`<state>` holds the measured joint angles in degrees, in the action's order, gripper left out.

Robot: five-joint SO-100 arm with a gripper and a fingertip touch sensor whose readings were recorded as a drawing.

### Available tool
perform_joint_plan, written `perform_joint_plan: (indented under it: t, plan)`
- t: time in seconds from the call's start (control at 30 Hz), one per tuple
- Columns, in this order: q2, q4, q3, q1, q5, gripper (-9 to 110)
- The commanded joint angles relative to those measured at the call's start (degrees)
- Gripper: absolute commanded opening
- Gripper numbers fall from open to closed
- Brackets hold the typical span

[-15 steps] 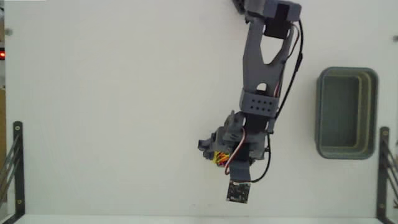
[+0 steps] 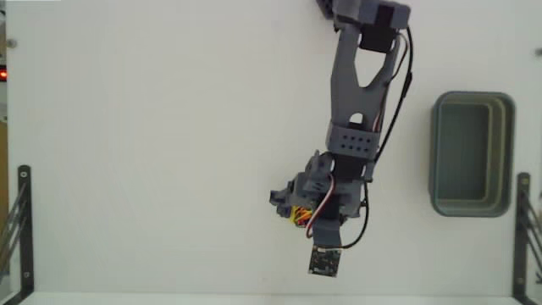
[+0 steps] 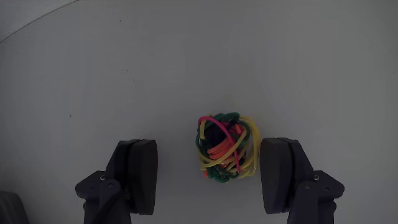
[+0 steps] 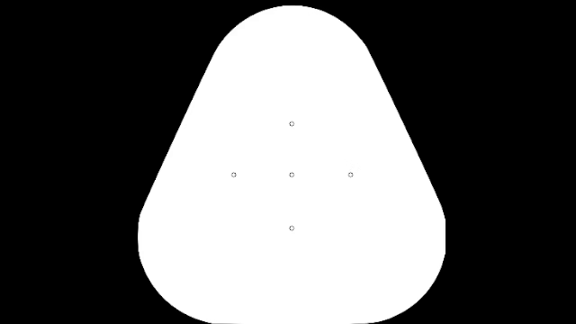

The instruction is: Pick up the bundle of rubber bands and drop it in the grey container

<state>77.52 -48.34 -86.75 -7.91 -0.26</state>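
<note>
A white table [image 2: 152, 127] fills the fixed view. Black brackets sit at its lower left [image 2: 19, 224] and lower right [image 2: 527, 229] edges. A small red light [image 2: 2, 75] glows at upper left.

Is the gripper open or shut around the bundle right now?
Open: the gripper fingers stand apart, with the bundle of rubber bands between them, nearer the right one.

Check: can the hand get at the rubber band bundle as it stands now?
Probably yes. In the wrist view the hand is open and the bundle of rubber bands lies between its fingers, nearer the right one, with nothing in the way on the bare table.
</note>
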Motion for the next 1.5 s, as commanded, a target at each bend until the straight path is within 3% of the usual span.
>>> perform_joint_plan:
  t: [0.0,1.47]
  plan:
    - [2.1,1.0,0.1,-0.1,0.3,101]
    - [2.1,1.0,0.1,-0.1,0.3,90]
